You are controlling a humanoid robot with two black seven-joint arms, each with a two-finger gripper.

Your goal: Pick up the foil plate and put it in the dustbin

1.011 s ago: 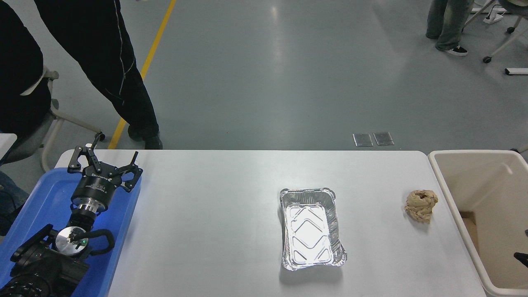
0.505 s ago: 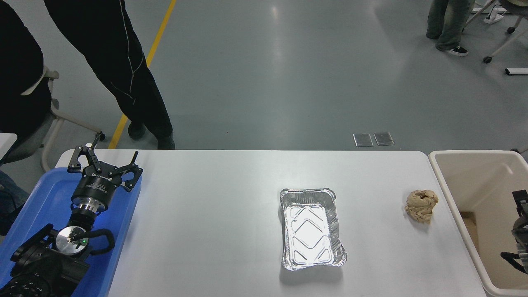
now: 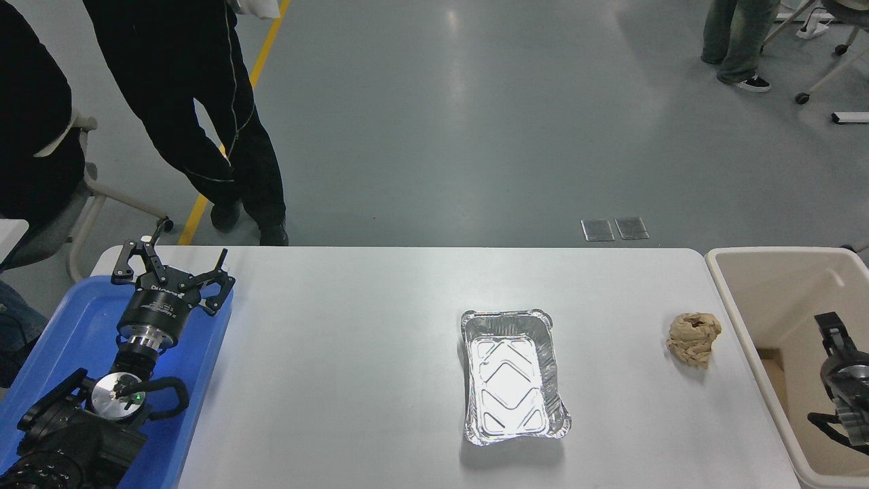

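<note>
Two grippers face you: the left gripper [image 3: 173, 270] spread over the blue tray [image 3: 64, 339], the right gripper [image 3: 834, 370], state unclear, inside the dustbin [image 3: 747, 319]. Mid-desk [image 3: 353, 367] lies the foil plate [image 3: 514, 377]; grey floor [image 3: 475, 122] beyond.

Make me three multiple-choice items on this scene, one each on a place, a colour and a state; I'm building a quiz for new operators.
1. What lies between the foil plate and the dustbin?
A. brown paper lump
B. a cup
C. a spoon

2. The tray under the left gripper is:
A. red
B. blue
C. green

3. The foil plate is:
A. held in the air
B. inside the dustbin
C. resting on the table

Key: 1 A, the lump sits right of the plate, beside the bin. 2 B, the tray is plainly blue. 3 C, no gripper touches it.
</note>
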